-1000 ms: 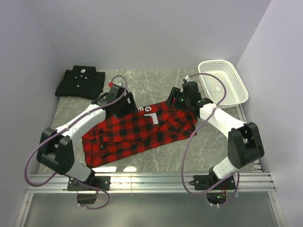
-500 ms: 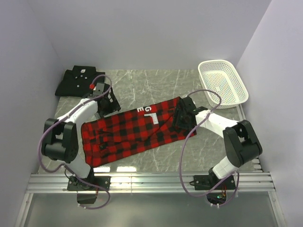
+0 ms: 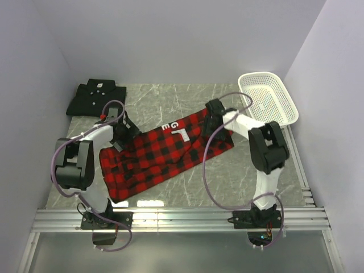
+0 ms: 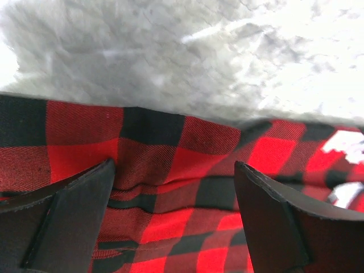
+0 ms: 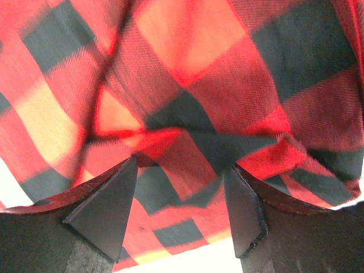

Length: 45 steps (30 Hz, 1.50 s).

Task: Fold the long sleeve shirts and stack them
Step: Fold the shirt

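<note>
Lying diagonally, the plaid shirt (image 3: 159, 156) looks folded lengthwise, white letters (image 3: 175, 127) showing.

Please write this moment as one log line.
left gripper: open on plaid shirt | right gripper: partly open on same shirt | black shirt: folded, far left

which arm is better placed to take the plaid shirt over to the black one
Left. Its tool is at the plaid shirt's end nearest the folded black shirt; the right tool is at the opposite end, nearer the basket.
</note>
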Each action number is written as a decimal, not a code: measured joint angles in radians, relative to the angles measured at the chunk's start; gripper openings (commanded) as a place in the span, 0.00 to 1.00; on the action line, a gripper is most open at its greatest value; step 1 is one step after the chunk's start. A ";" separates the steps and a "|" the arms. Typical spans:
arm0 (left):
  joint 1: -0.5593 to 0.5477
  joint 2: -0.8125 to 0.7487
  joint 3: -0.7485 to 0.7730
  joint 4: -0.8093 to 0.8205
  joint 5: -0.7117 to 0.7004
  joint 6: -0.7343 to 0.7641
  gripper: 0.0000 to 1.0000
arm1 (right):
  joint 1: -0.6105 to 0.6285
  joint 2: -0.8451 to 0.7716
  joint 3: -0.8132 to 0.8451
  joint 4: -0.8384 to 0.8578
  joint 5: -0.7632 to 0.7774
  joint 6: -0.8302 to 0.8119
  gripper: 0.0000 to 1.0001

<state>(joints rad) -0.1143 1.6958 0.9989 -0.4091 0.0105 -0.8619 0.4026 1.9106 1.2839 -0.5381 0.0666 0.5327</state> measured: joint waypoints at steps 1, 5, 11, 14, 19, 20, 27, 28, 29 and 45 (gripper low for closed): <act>0.004 -0.016 -0.023 0.026 0.014 -0.025 0.94 | -0.010 0.041 0.063 -0.014 -0.005 -0.009 0.69; 0.007 -0.104 -0.149 0.135 0.098 -0.135 0.93 | -0.034 0.240 0.381 -0.101 -0.033 -0.047 0.69; -0.011 -0.274 -0.349 0.190 0.249 -0.280 0.96 | -0.044 0.475 0.785 -0.167 -0.123 -0.080 0.70; -0.038 -0.364 -0.389 0.112 0.253 -0.282 0.98 | -0.044 0.491 0.827 -0.164 -0.148 -0.105 0.71; -0.058 -0.594 -0.385 -0.027 0.195 -0.215 0.94 | -0.044 0.324 0.612 -0.096 -0.121 -0.144 0.74; -0.058 -0.631 -0.377 -0.039 0.182 -0.193 0.92 | -0.044 0.284 0.572 -0.088 -0.111 -0.149 0.75; -0.069 -0.599 -0.182 -0.059 0.137 0.044 0.94 | -0.049 -0.065 0.283 0.021 -0.061 -0.094 0.73; -0.071 -0.559 -0.145 -0.048 0.134 0.076 0.95 | -0.054 -0.119 0.207 0.068 -0.084 -0.056 0.73; -0.071 -0.516 -0.109 -0.040 0.133 0.107 0.96 | -0.061 -0.151 0.156 0.092 -0.097 -0.031 0.72; -0.113 0.224 0.392 0.075 0.157 0.345 0.87 | -0.158 -0.251 -0.428 0.531 -0.249 0.368 0.61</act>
<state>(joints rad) -0.2276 1.9198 1.3911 -0.3344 0.1677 -0.5171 0.2451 1.6596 0.8555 -0.0067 -0.1822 0.9009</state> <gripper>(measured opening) 0.878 0.630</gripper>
